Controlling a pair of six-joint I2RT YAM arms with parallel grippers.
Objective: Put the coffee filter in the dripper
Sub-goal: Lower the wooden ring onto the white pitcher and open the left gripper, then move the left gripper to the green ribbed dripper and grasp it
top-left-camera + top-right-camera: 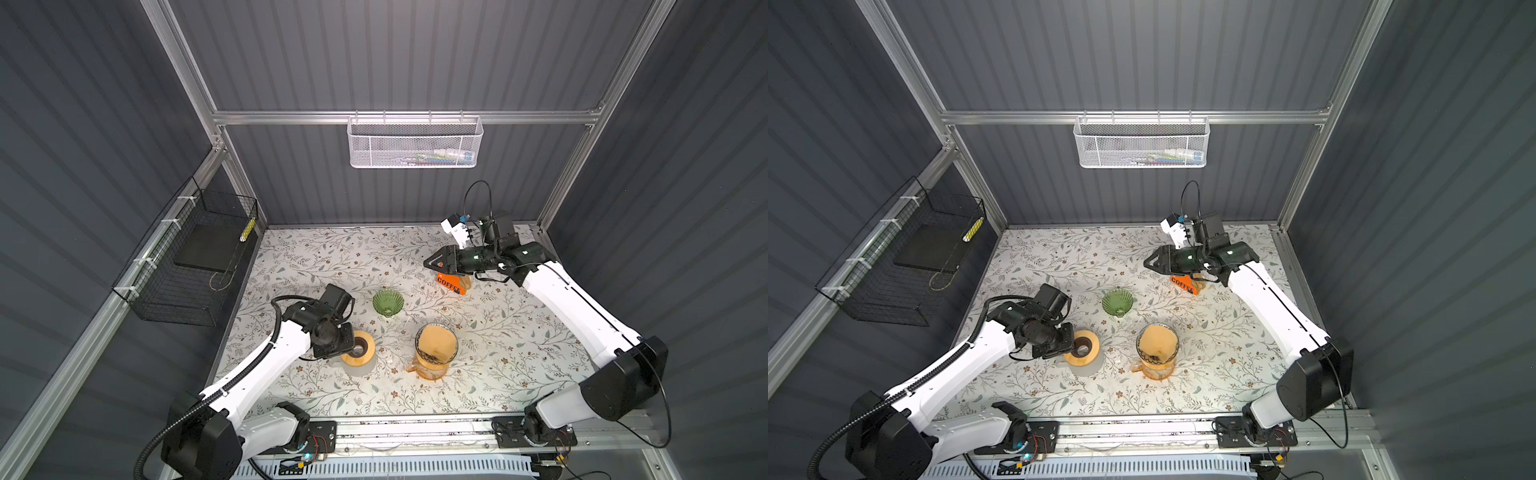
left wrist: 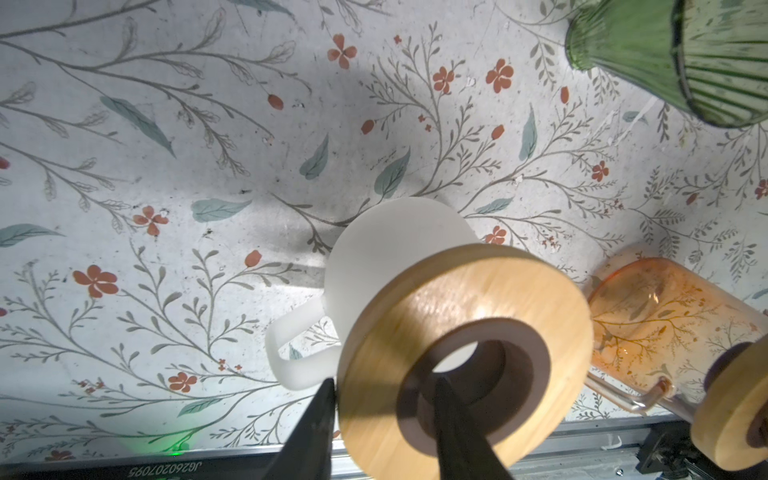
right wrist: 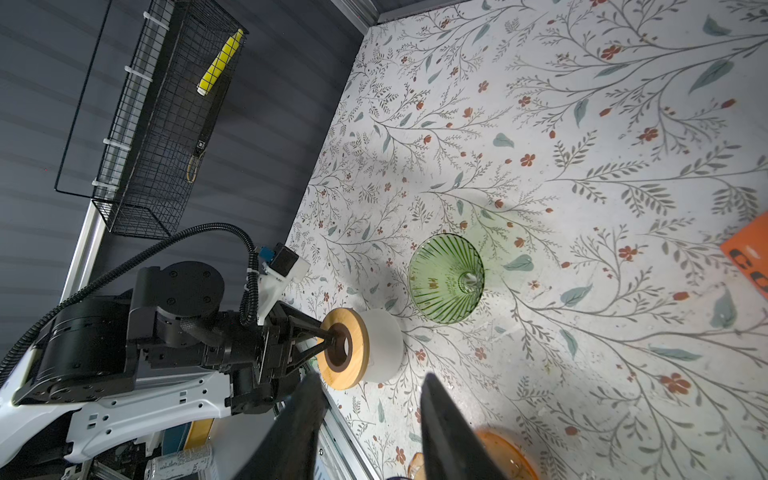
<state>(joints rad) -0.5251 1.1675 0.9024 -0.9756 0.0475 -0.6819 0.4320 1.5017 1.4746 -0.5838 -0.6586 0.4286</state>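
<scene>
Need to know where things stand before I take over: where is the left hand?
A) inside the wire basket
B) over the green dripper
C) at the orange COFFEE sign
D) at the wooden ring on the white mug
D: the left hand straddles the wooden ring on the white mug, one finger in its hole.

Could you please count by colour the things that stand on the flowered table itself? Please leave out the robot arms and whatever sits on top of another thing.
Green: 1, the glass dripper
White: 1, the frosted mug
Orange: 2, the glass mug and the COFFEE holder
Total: 4
</scene>
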